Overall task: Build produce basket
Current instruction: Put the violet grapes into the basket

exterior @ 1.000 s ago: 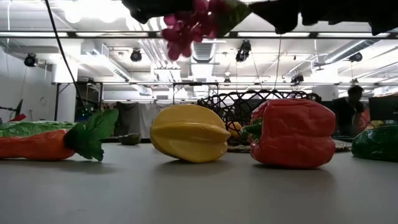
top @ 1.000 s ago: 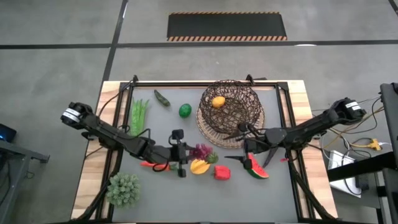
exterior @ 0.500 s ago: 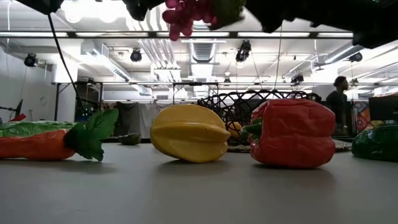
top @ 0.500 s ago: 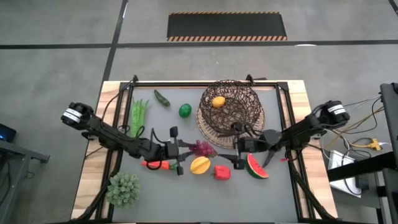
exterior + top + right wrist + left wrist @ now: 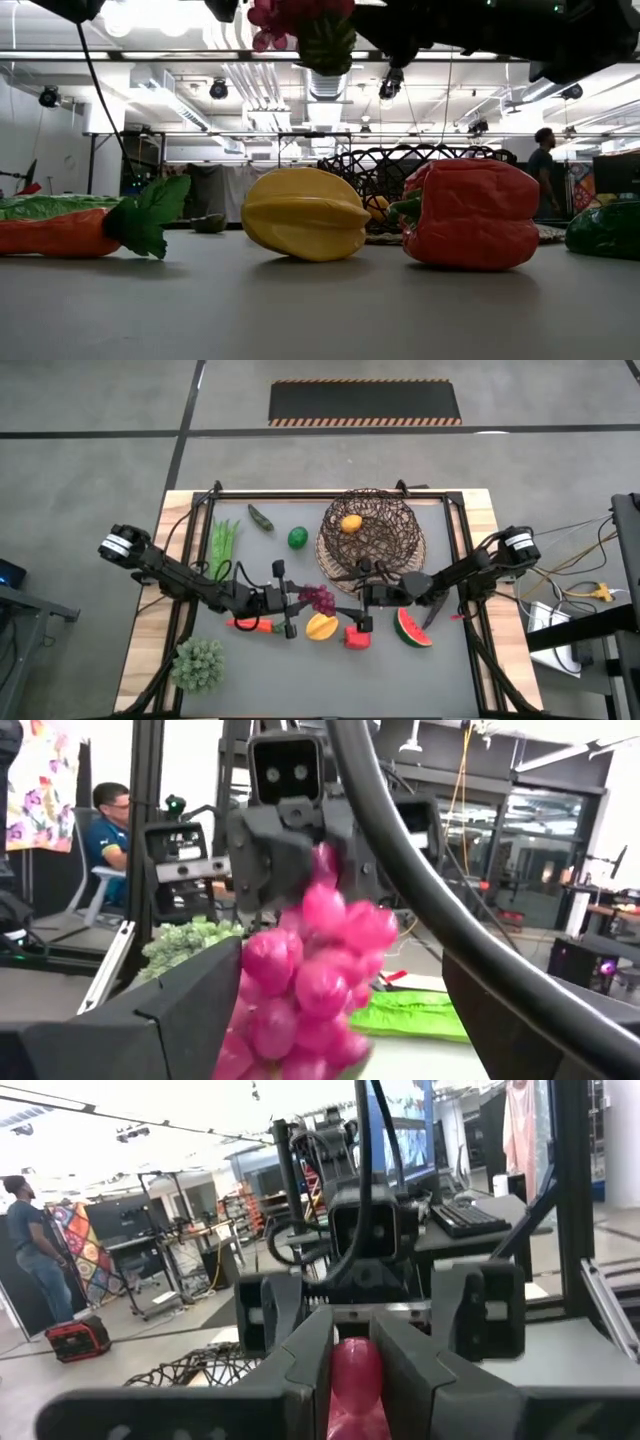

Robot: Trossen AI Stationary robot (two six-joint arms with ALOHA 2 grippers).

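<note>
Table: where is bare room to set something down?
Free: the near right corner beyond the watermelon, and the far strip between chili and basket above the lime. Crowded: the middle, round carrot, star fruit, pepper and both grippers.

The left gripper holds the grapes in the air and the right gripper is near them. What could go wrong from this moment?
1. The left gripper pinches the grapes at one end only, above the table; the bunch hangs free and could slip out.
2. The right gripper is open and faces the bunch closely. If the handover is mistimed, the grapes may fall onto the star fruit or red pepper below.
3. The two grippers could bump each other.
</note>
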